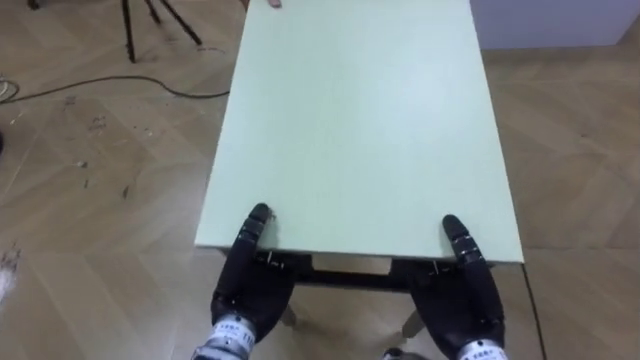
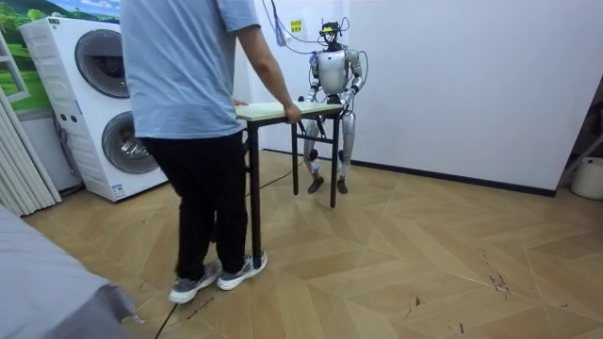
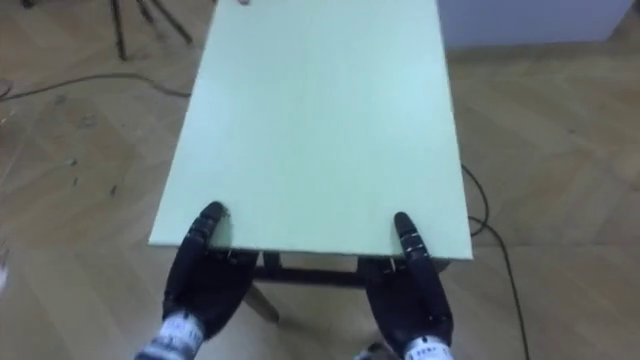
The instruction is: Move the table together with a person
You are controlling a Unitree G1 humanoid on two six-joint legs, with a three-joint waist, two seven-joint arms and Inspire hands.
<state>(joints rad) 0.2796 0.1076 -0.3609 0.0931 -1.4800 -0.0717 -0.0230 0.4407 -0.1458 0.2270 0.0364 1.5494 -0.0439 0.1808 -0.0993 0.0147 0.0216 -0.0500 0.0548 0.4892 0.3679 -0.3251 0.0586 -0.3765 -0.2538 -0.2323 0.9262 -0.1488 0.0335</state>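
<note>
Pale green table stretches from 6 to 12 o'clock over the wooden floor. The left hand at 7 o'clock and the right hand at 5 o'clock each clamp its near edge, thumb on top and palm beneath. A person grips the far end at 12 o'clock.

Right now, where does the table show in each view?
Left eye view: the table runs up the centre, its near short edge low, at the left hand and right hand.
Right eye view: the table again, slightly further left.
Room view: the table is left of centre, between the person and the robot.
Shared landmark: the short edge at the robot's hands.
</note>
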